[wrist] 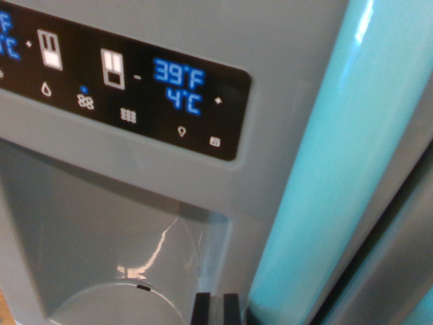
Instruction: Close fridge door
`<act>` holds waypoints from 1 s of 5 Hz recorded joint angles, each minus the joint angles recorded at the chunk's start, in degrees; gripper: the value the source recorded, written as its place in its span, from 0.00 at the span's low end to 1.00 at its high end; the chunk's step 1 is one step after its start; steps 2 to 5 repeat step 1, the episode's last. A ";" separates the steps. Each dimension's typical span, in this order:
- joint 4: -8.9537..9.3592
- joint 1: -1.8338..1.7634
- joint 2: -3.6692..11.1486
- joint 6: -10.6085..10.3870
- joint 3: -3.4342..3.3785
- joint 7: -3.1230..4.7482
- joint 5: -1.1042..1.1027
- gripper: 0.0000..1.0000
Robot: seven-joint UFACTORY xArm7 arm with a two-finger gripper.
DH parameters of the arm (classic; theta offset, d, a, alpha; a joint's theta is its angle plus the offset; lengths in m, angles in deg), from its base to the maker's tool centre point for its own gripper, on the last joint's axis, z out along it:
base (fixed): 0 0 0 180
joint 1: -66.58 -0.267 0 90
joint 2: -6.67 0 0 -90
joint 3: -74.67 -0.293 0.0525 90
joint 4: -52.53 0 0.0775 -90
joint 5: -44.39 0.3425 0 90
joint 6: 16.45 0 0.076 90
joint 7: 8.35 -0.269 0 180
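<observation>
The grey fridge door [284, 40] fills the wrist view at very close range. A black control panel [135, 88] on it shows blue digits reading 39°F and 4°C. Below the panel is the recessed dispenser bay [115, 237] with a curved base. A glossy turquoise door handle [331, 176] runs diagonally down the wrist view's right. My gripper [218, 309] shows only as two dark fingertips at the bottom edge, side by side with a narrow gap, just in front of the door face between the bay and the handle.
A dark gap and another grey panel edge [406, 223] lie at the wrist view's far right beyond the handle.
</observation>
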State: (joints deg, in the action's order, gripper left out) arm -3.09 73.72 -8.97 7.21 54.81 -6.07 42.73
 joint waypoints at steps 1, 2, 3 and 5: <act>0.00 0.00 0.00 0.00 0.00 0.00 0.00 1.00; 0.00 0.00 0.00 0.00 0.00 0.00 0.00 1.00; 0.00 0.00 0.00 0.00 0.00 0.00 0.00 1.00; 0.00 0.00 0.00 0.00 0.00 0.00 0.00 1.00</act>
